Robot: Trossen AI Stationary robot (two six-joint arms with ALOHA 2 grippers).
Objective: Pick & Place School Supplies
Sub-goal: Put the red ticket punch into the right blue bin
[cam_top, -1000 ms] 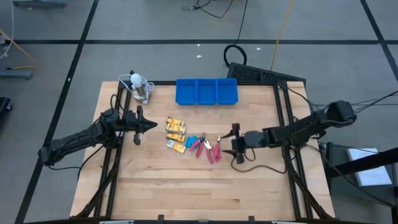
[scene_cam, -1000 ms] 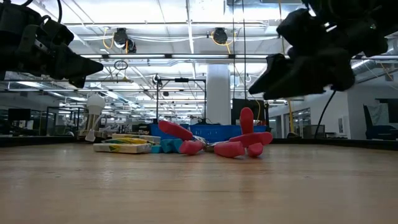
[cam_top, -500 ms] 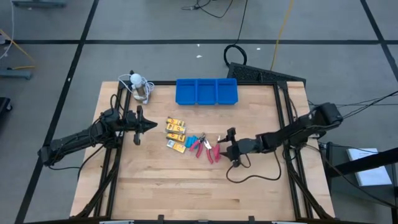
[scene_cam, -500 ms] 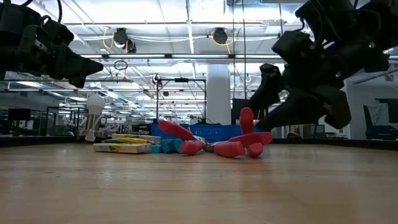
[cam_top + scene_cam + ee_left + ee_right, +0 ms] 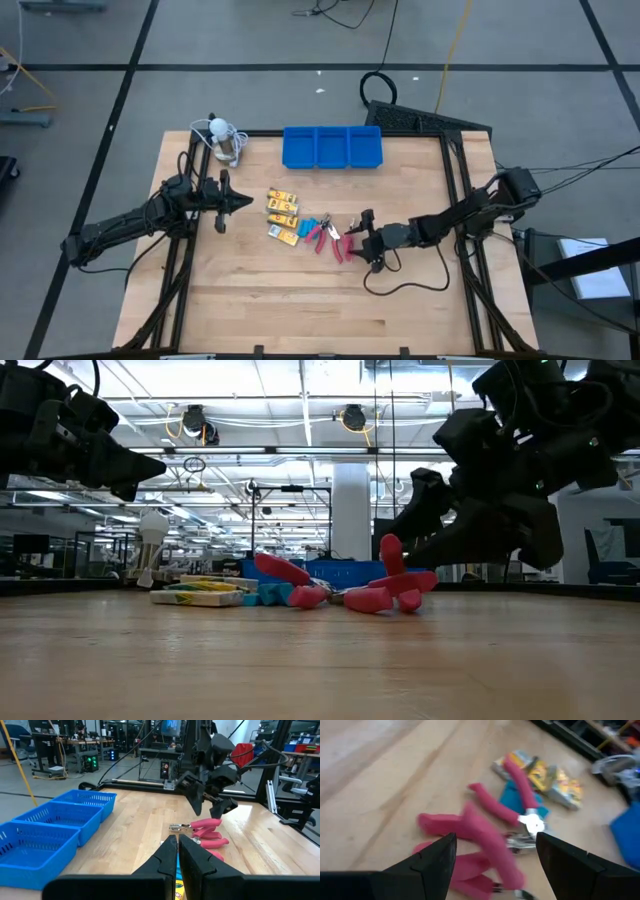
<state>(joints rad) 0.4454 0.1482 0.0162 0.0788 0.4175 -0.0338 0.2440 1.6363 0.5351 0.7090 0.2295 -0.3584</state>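
Supplies clustered near mid-table: yellow-orange packets (image 5: pixel 283 208) toward the left arm's side, small light-blue pieces (image 5: pixel 312 224) beside them, pink-handled tools (image 5: pixel 337 240) piled toward the right arm's side. In the low view, packets (image 5: pixel 197 593) flat on the wood, blue pieces (image 5: pixel 265 594) tucked against them, and tool handles (image 5: pixel 385 585) crossing one another, one handle sticking up.

Right gripper (image 5: pixel 365 240) low, just beside the pink-handled tools, jaws spread wide and holding nothing. From its wrist camera, both dark fingers (image 5: pixel 432 859) flank the pink handles (image 5: pixel 480 832) — the tools lie between and ahead of them, with no contact to be made out. Same gripper (image 5: pixel 207 805) seen from the opposite arm, hanging just above the tools (image 5: pixel 206 830). In the low view, right gripper (image 5: pixel 425 520) above and just behind the upright handle.

Left gripper (image 5: pixel 232 203) waiting above the table, left of the packets and apart from them, jaws pressed together on nothing; fingers (image 5: pixel 167 857) meeting in a point in the left wrist view. High in the low view's corner as well (image 5: pixel 125 465).

Blue three-compartment tray (image 5: pixel 332 147) at the far edge of the table, well apart from the pile — no supplies visible inside (image 5: pixel 30 840). White round object with cable (image 5: pixel 222 135) near the far left corner.
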